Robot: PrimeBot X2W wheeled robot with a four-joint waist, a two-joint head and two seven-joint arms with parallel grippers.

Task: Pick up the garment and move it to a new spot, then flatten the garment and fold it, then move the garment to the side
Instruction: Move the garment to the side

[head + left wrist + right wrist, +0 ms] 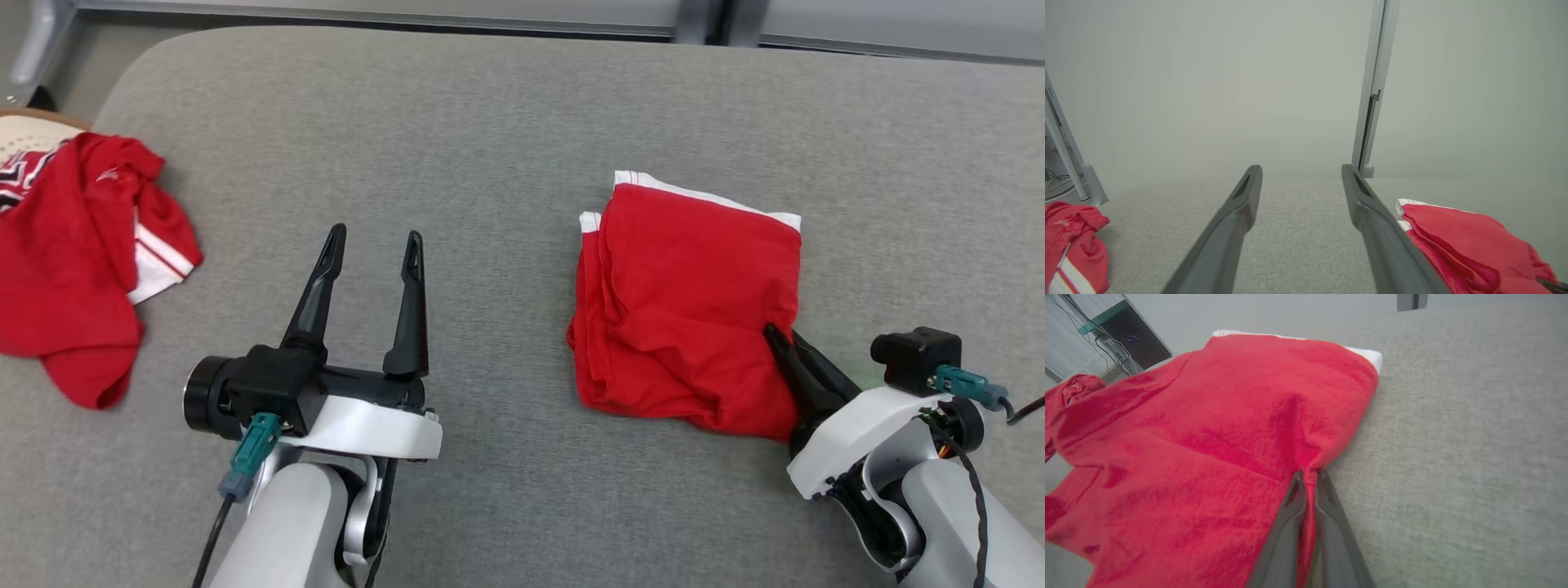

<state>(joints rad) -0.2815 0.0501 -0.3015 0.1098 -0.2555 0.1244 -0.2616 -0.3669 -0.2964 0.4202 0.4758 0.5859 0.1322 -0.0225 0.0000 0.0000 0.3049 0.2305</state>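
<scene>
A folded red garment (686, 302) with white trim lies on the grey cushioned surface, right of centre. My right gripper (780, 339) is shut on its right lower edge; in the right wrist view the red cloth (1208, 437) is pinched between the two closed fingers, at the gripper (1309, 475). My left gripper (374, 241) hovers open over bare fabric to the garment's left, with nothing between its fingers (1237, 220). The garment (1470, 245) sits to the right of the fingers in the left wrist view.
A second crumpled red garment (73, 261) with white and black trim lies at the surface's far left edge, beside a pale basket (24, 135). The grey surface (490, 147) stretches bare between the two garments. A metal frame post (1374, 85) stands beyond the far edge.
</scene>
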